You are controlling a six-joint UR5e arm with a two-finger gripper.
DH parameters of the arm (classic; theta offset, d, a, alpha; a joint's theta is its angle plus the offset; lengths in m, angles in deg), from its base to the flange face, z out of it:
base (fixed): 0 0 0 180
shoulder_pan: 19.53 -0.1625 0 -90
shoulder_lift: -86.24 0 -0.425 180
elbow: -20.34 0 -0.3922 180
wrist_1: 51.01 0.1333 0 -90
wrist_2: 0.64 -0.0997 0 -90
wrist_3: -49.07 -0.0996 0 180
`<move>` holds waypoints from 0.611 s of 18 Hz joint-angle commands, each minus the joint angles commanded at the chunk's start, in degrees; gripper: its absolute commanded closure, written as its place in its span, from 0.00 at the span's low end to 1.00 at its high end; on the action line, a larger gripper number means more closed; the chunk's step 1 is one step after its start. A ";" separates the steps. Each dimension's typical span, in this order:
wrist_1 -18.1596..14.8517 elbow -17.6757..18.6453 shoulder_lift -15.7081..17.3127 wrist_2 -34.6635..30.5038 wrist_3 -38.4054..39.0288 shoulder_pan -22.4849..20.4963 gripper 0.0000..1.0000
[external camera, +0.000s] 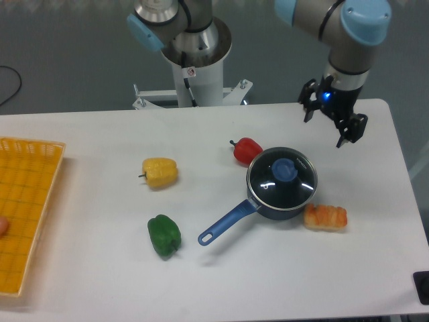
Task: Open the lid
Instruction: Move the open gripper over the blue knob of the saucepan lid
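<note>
The lid is round dark glass with a silver rim and a blue centre knob. It sits flat on the blue saucepan, whose long handle points to the lower left. My gripper hangs above the table at the back right, up and to the right of the lid and apart from it. Its fingers are spread and hold nothing.
A red pepper lies against the pan's back left. An orange bread-like piece lies at the pan's front right. A yellow pepper and a green pepper lie to the left. A yellow basket stands at the left edge.
</note>
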 joint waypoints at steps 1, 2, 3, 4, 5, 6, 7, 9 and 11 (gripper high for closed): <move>0.00 0.17 -0.09 -0.35 1.84 0.61 0.00; 0.00 0.09 -0.35 -1.14 3.34 0.71 0.00; 0.00 0.00 -0.79 -1.32 3.88 0.71 0.00; 0.00 0.00 -1.05 -1.49 4.06 0.71 0.00; 0.00 0.00 -1.75 -1.67 4.76 0.71 0.00; 0.00 0.00 -2.11 -1.67 5.46 0.71 0.00; 0.70 0.00 -2.20 -1.50 8.60 0.62 0.00; 2.11 0.00 -3.34 -1.50 17.66 0.88 0.00; 2.03 -0.09 -3.34 -1.23 20.40 0.88 0.00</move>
